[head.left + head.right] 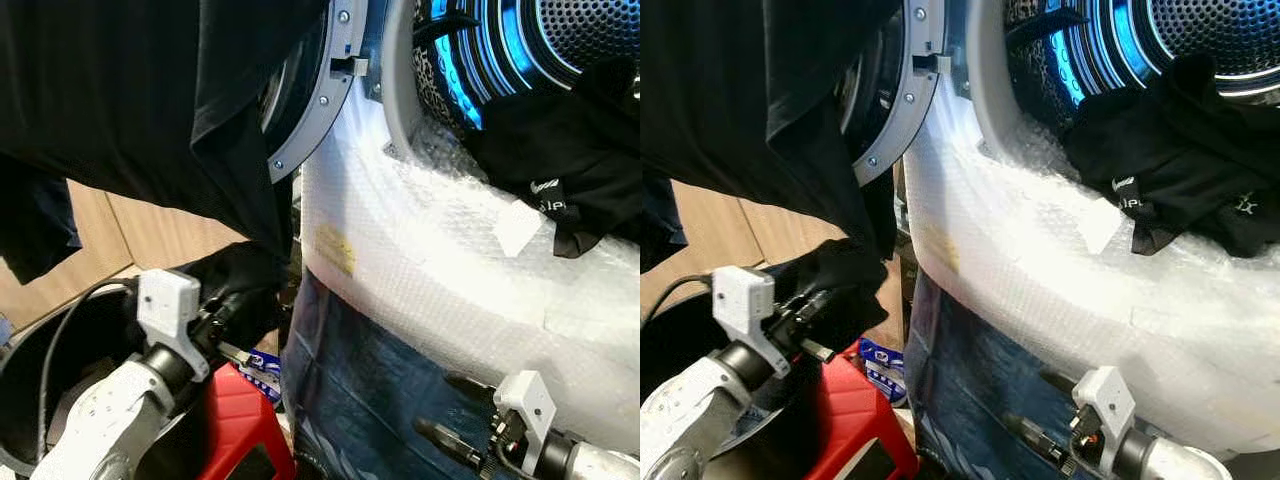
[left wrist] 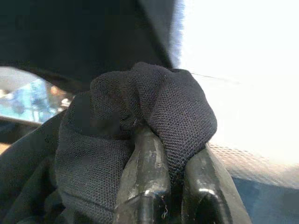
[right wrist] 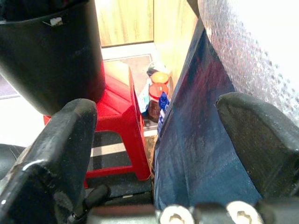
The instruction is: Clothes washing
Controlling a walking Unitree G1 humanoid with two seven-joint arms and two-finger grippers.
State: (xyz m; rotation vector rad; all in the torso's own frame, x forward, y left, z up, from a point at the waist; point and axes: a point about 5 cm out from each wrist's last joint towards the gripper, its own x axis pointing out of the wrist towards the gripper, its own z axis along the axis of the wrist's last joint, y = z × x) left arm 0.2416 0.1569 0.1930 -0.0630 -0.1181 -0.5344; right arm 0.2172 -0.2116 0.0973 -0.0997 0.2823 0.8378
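Observation:
A large black garment (image 1: 150,100) hangs across the upper left, in front of the washer's open door (image 1: 325,90). My left gripper (image 1: 232,308) is shut on a bunched fold of a separate black cloth, just above the basket; in the left wrist view the fingers (image 2: 145,158) pinch the black knit fabric (image 2: 163,102). Another black garment (image 1: 560,150) with a white label lies over the lip of the blue-lit drum (image 1: 520,40). My right gripper (image 1: 433,403) hangs low before the washer's front, open with nothing between its fingers (image 3: 70,135).
Bubble wrap (image 1: 430,250) covers the washer's front, with a dark blue sheet (image 1: 350,370) below it. A black basket (image 1: 30,370) sits at lower left on a red stool (image 1: 240,420). Jars (image 3: 158,91) stand on the floor by the wooden wall.

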